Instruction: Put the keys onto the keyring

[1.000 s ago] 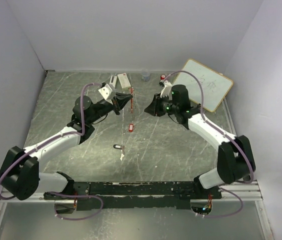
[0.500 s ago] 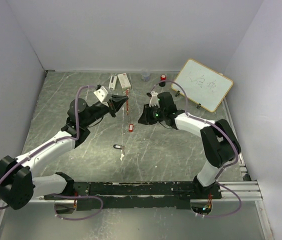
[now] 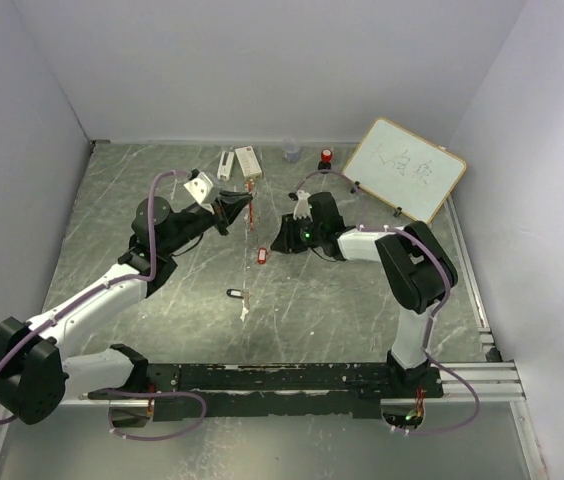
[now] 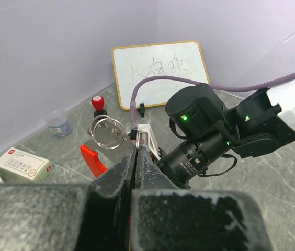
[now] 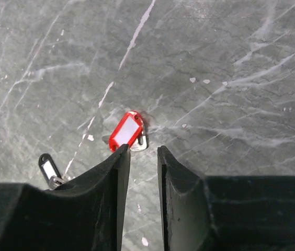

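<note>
My left gripper [image 3: 237,208] is shut on the keyring [image 3: 250,199] and holds it above the table. In the left wrist view the jaws [image 4: 135,150] pinch it, with the silver rings [image 4: 107,132] and the red plastic piece [image 4: 92,159] sticking out past the tips. The red-headed key [image 3: 260,256] lies flat on the table, and the black-headed key [image 3: 234,294] lies nearer the front. My right gripper [image 3: 280,241] is open by a narrow gap and empty, low over the table. In the right wrist view its tips [image 5: 139,151] sit just short of the red key [image 5: 128,130], with the black key [image 5: 48,168] at the lower left.
A whiteboard [image 3: 405,168] leans at the back right. A red-topped small cylinder [image 3: 327,155], a small jar [image 3: 291,152] and a white box [image 3: 247,160] stand along the back wall. The black key has a shiny metal blade.
My right gripper has moved left and down toward the red key. My left arm has shifted a little left, still holding the keyring. The keys have not moved.
</note>
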{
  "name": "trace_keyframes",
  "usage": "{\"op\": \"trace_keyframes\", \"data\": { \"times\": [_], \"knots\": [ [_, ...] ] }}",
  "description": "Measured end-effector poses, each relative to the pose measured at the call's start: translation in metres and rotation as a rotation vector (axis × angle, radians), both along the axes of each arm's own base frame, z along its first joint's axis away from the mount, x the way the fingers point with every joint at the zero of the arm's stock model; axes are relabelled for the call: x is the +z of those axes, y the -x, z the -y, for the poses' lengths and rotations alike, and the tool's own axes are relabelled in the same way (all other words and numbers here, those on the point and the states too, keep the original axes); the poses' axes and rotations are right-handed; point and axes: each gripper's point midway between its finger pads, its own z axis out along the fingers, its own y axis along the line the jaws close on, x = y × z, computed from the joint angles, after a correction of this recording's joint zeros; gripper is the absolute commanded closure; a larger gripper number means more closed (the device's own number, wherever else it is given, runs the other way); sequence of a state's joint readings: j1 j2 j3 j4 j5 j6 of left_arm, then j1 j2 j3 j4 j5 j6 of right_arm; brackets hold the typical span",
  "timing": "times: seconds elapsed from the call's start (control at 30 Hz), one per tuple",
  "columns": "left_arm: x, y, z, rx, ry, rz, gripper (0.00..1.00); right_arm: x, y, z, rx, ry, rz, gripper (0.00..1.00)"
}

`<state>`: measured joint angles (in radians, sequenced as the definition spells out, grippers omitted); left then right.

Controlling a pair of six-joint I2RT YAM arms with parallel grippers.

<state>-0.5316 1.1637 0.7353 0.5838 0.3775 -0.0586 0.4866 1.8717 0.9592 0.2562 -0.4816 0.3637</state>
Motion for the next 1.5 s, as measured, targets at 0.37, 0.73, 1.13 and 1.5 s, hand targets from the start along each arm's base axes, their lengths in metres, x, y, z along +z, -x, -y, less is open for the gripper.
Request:
{"op": "trace_keyframes", "data": {
  "times": [0.37,0.73,1.13,1.5],
  "knots": [
    [-0.002,-0.003,-0.004,0.011,-0.004,-0.008,0.93,-0.016,-0.009,-0.006,0.001,-0.018,0.02,0.69],
    [-0.009,-0.003,-0.005,0.014,-0.012,-0.022,0.93,-0.017,0.0,-0.023,0.049,-0.055,0.021,0.69],
    [-0.009,-0.004,-0.007,0.02,-0.012,-0.022,0.93,-0.02,0.004,-0.027,0.053,-0.053,0.017,0.88],
    [-0.01,-0.004,-0.007,0.02,-0.013,-0.024,0.93,-0.024,0.002,-0.024,0.032,-0.043,0.04,1.0]
  ]
}}
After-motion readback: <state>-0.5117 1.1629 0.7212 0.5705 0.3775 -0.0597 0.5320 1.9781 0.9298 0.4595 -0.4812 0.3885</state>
